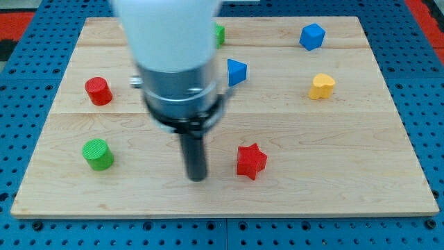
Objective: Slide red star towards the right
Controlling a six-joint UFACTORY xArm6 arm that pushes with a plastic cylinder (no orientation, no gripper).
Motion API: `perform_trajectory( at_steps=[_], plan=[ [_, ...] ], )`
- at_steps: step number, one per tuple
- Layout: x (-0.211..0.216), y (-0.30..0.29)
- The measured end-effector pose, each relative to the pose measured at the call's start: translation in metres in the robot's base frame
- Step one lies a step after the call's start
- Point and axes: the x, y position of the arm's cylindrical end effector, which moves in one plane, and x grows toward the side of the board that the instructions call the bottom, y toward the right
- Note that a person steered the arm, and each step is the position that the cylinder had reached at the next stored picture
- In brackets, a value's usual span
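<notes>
The red star (250, 161) lies on the wooden board (333, 173), right of centre near the view's bottom. My tip (197, 178) is at the end of the dark rod, just to the left of the red star with a small gap between them, not touching. The arm's white and grey body hangs over the board's middle and hides what is under it.
A red cylinder (98, 91) and a green cylinder (98, 154) stand at the left. A blue triangular block (236, 71) is by the arm. A green block (219, 34) is partly hidden at the top. A blue cube (312, 36) and a yellow heart (321, 87) are at the upper right.
</notes>
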Motion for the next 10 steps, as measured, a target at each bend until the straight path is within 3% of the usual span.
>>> perform_trajectory(
  at_steps=[5, 8, 10],
  plan=[
    [-0.013, 0.172],
    [-0.019, 0.068],
    [-0.054, 0.071]
  ],
)
